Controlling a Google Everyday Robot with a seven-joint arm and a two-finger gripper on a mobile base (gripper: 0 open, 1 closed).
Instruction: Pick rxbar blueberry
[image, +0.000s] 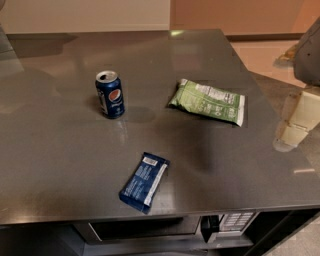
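- A dark grey, faintly glossy countertop (60, 165) fills the view. A pale wall stands behind it and a microwave (220, 222) sits below its front edge.
- Furthest left is a blue Pepsi can (109, 94), upright and well apart from everything else.
- Left of centre, near the front edge, the rxbar blueberry (145, 182) lies flat on the counter. It is turned on a diagonal from lower left to upper right, with its white text panel up and a pale strip along its right long edge. Nothing touches it.
- The bar looks light, with a firm body inside a slick film wrapper (the crimped ends are probably floppy). Being so low to the surface, it is likely to skid rather than lift. I would take it across the narrow width at mid-length, coming straight down with the jaws square to the long edges — not by an end.
- Right of centre and further back, a green snack bag (207, 101) lies flat, clear of the bar.
- At the far right edge the gripper (292, 131) hangs just off the counter's side, well apart from the bar — it is not holding the bar. It is open.
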